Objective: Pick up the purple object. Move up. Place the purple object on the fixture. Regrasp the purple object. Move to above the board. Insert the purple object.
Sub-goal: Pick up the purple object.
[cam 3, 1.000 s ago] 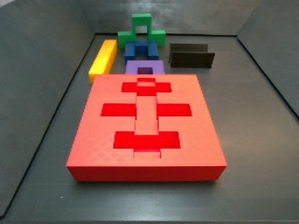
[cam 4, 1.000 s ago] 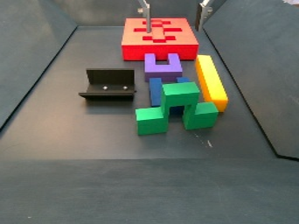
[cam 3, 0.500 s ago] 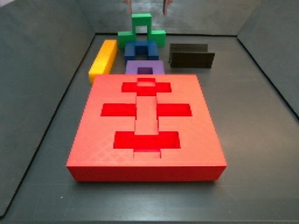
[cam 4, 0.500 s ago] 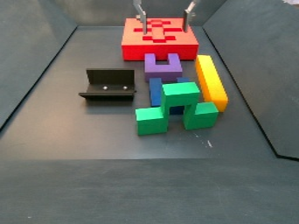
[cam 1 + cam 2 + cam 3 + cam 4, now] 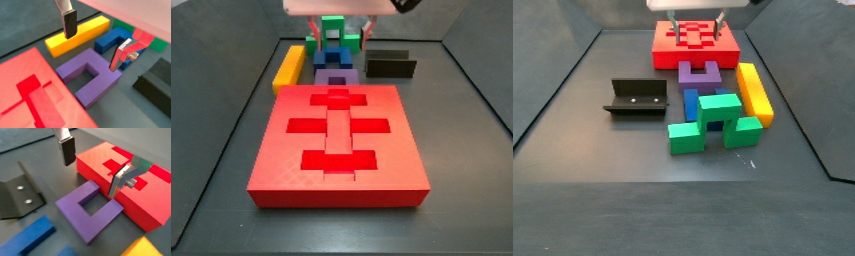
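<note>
Above the purple object (image 5: pixel 90 80), my tool (image 5: pixel 93 39) hangs w/ fingers spread, empty, straddling it for the pickup.

No writing, label, brand, number or sign can be read in any view. The red board (image 5: pixel 338 140), the purple object (image 5: pixel 90 77), the black fixture (image 5: pixel 635 97) and the yellow, blue and green blocks all show plain unmarked faces, and the pincer (image 5: pixel 95 40) above the purple object bears no marking either.
</note>
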### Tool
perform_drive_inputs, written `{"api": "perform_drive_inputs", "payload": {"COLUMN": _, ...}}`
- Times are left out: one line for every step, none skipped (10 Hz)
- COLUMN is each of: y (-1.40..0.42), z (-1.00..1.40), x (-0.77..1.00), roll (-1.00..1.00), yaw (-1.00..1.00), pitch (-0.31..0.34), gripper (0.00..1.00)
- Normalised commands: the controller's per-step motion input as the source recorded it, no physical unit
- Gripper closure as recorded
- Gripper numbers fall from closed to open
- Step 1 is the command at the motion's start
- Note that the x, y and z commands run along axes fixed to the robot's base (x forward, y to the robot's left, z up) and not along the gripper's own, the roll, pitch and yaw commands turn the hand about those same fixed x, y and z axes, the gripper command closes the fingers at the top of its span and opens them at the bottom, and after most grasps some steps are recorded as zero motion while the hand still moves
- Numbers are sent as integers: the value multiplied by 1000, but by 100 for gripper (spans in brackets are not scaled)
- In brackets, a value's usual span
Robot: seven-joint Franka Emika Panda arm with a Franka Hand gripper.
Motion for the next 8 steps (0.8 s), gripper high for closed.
{"api": "perform_drive_inputs", "payload": {"y": 0, "z": -51, "x": -11, "roll": 23, "yaw": 0, "pitch": 0, "gripper": 0}}
{"api": "perform_drive_inputs", "payload": {"y": -23, "z": -457, "x": -357, "roll": 34, "yaw": -234, "pitch": 0, "gripper": 0}}
{"api": "perform_drive_inputs", "payload": {"y": -126, "z": -523, "x": -500, "roll": 37, "yaw": -326, "pitch": -26, "gripper": 0}}
{"api": "perform_drive_inputs", "payload": {"y": -154, "z": -526, "x": -506, "roll": 29, "yaw": -320, "pitch": -43, "gripper": 0}}
{"api": "perform_drive_inputs", "payload": {"y": -163, "z": -563, "x": -469, "roll": 4, "yaw": -280, "pitch": -66, "gripper": 0}}
{"api": "perform_drive_inputs", "payload": {"y": -243, "z": -514, "x": -277, "roll": 19, "yaw": -166, "pitch": -101, "gripper": 0}}
{"api": "perform_drive_inputs", "payload": {"y": -280, "z": -326, "x": 0, "roll": 19, "yaw": -3, "pitch": -134, "gripper": 0}}
{"api": "perform_drive_inputs", "payload": {"y": -194, "z": -383, "x": 0, "roll": 107, "yaw": -6, "pitch": -146, "gripper": 0}}
